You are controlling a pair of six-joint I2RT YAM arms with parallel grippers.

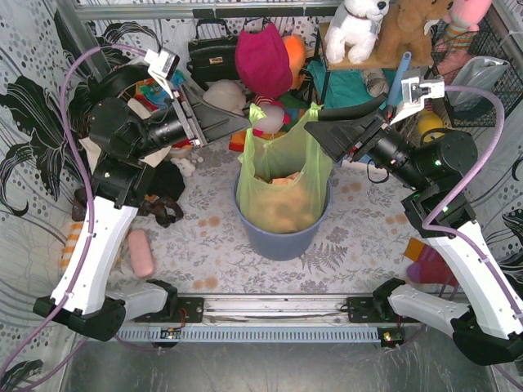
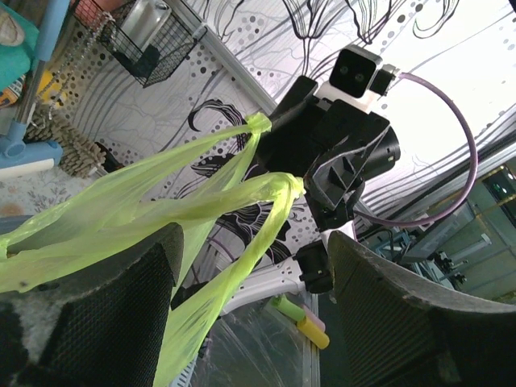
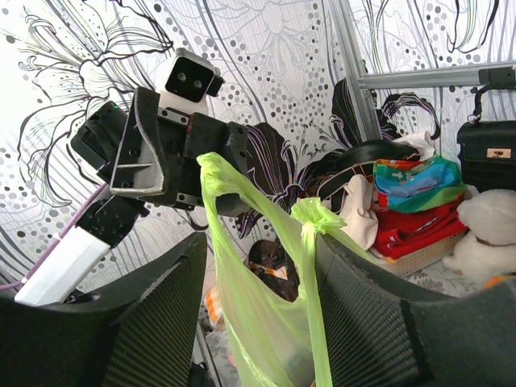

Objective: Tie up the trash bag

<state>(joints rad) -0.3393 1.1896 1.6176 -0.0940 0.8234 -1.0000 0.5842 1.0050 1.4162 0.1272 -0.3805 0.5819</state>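
Below, the trash bag (image 1: 286, 184) vanishes inside the blue-grey bin (image 1: 282, 238)

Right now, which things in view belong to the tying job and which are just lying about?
Job: trash bag, round blue-grey bin holding it, left gripper, right gripper.
Lying about: white plush dog, black handbag, pink block, wire basket.

Bright, even light from overhead fills the top view; the blue-grey bin (image 1: 282, 241) casts only a soft shadow on the table (image 1: 204, 245). Light glows through the trash bag (image 1: 286, 188). In the wrist views the pads of the left gripper (image 2: 250, 242) and right gripper (image 3: 260, 242) are dark and out of focus, and the patterned wall (image 2: 451, 48) shows clearly.
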